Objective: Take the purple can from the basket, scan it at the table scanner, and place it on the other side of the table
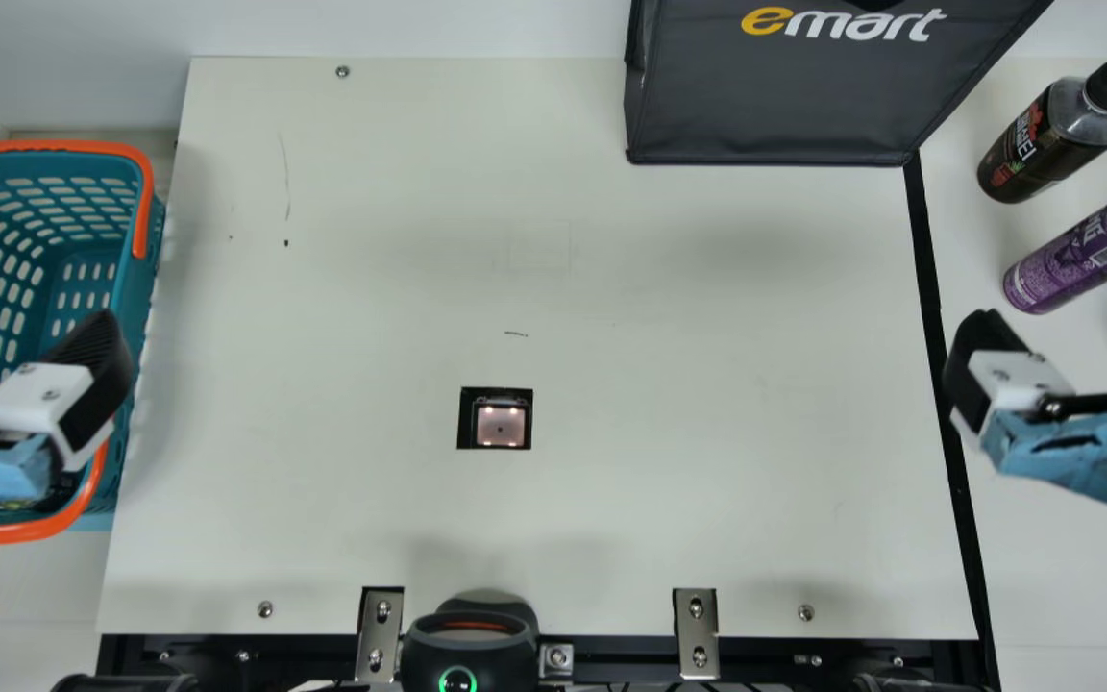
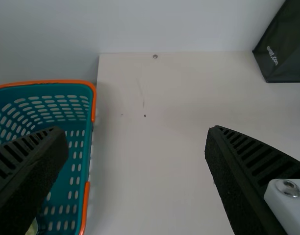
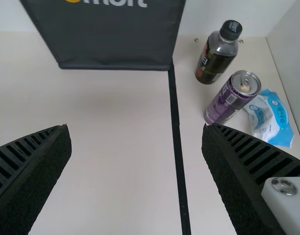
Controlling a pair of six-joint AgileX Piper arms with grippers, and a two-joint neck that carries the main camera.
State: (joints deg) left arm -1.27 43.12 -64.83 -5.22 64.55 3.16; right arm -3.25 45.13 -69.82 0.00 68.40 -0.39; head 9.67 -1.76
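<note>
The purple can [image 1: 1082,255] stands on the table right of the black line, in the right wrist view too [image 3: 231,98]. Near it in the main view is my right gripper [image 1: 1070,336], its fingers parted. In the right wrist view, nothing is between the fingers of my right gripper [image 3: 136,139]. My left gripper [image 1: 23,336] is over the teal basket [image 1: 135,288] at the left. Seen from its own wrist, my left gripper [image 2: 135,142] is open and holds nothing. The table scanner [image 1: 501,425] is set into the tabletop, lit, with nothing on it.
A dark bottle [image 1: 1053,135] stands behind the can, and a blue-and-white packet [image 3: 270,117] lies beside it. The black bag [image 1: 774,96] stands at the back edge. A black device [image 1: 470,644] is at the front edge. Something yellowish [image 2: 33,228] shows inside the basket.
</note>
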